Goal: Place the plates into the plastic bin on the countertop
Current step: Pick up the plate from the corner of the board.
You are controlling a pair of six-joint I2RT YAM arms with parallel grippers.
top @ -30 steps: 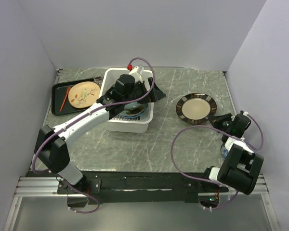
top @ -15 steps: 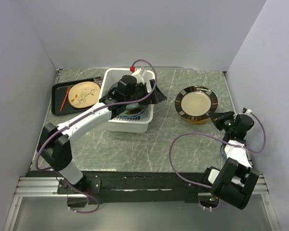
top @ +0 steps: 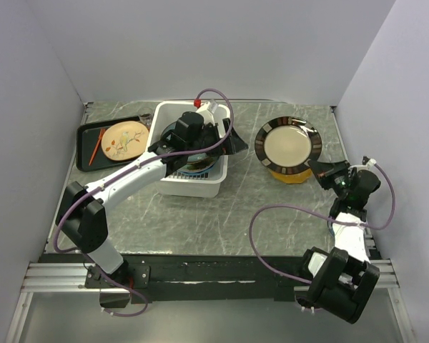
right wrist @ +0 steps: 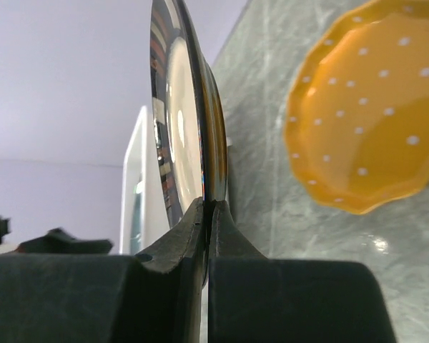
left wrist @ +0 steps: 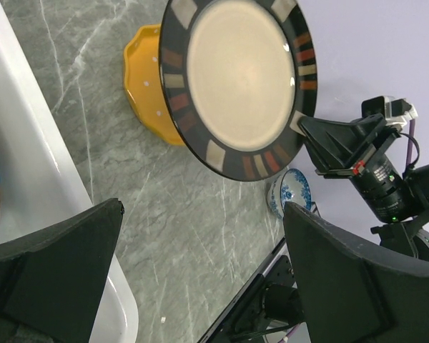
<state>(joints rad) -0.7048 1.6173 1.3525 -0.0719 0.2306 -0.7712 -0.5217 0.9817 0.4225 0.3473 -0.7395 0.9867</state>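
1. Far left: a black tray [top: 86, 136] carries a tan floral plate [top: 125, 139] with a thin orange stick beside it. Neither gripper is near it.
2. Left of centre: the plastic bin [top: 193, 187] stands on the countertop [top: 257, 207]. It holds at least one dark teal plate [top: 196, 166]. How many plates lie under it cannot be told.
3. Over the bin's right half: the left gripper [left wrist: 204, 207] hangs with its jaws spread wide and nothing between them. It faces right, towards the raised plate.
4. Right of centre: the tan dark-rimmed plate [top: 288, 145] is held off the surface, tilted slightly up, just above the orange dotted plate [top: 289, 175]. The orange one lies flat on the countertop.
5. Right: the right gripper [top: 320, 169] has its jaws pressed onto the tan plate's near rim, pinching it by the edge alone.
6. Near the right arm's base: a small blue-patterned dish [left wrist: 293, 193] sits on the countertop. Whether it counts as a plate is unclear.
7. Step in hand, by judgement: transfer of the tan plate to the bin, at the lifted stage.
8. Next move: carry the plate left, level it and lower it onto the stack. The left arm occupies the space over the bin and must withdraw or take the plate. An edge-only pinch risks slip or swing.
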